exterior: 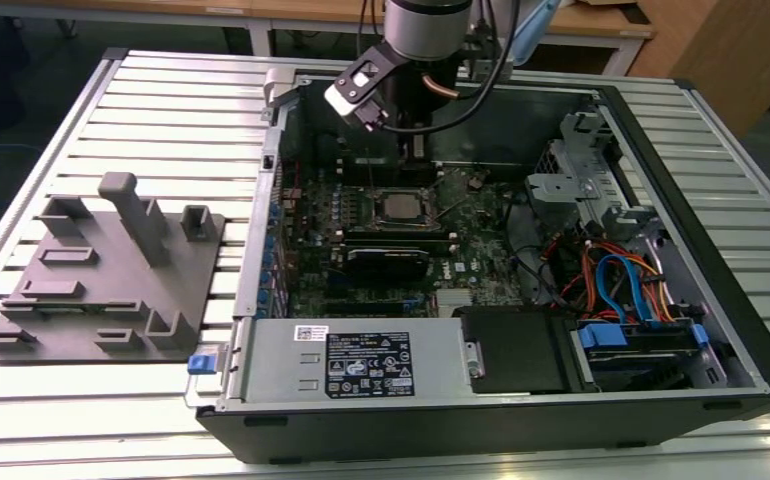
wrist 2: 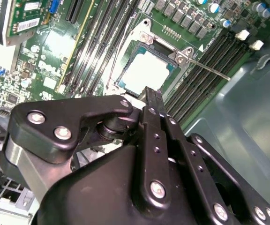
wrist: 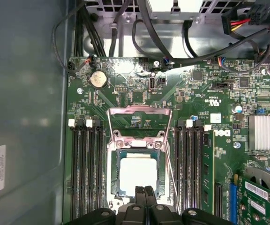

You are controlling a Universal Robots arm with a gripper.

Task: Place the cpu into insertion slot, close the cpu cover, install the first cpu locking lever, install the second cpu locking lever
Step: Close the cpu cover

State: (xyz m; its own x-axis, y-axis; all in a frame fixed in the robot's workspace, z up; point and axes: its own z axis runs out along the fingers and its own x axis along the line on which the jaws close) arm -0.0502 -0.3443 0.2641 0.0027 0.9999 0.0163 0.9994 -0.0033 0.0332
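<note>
The cpu (wrist: 137,173) lies flat in the insertion slot (wrist: 114,173), its pale metal top facing up; it also shows in the second wrist view (wrist 2: 146,75) and the exterior view (exterior: 396,206). The cpu cover (wrist: 139,110) stands swung open at the socket's far edge, with the board visible through its window. One thin locking lever (wrist 2: 210,70) sticks out free beside the socket. My gripper (wrist: 144,190) hangs just above the cpu's near edge, black fingers pressed together with nothing between them; it also appears in the second wrist view (wrist 2: 151,93) and the exterior view (exterior: 412,160).
Long black memory slots (wrist: 88,168) flank the socket on both sides. A silver heatsink (wrist: 266,132) and an expansion card (wrist: 259,197) sit nearby. Cables (exterior: 612,280) crowd the drive bay; the power supply (exterior: 358,360) closes the front. A grey fixture plate (exterior: 105,270) lies outside the case.
</note>
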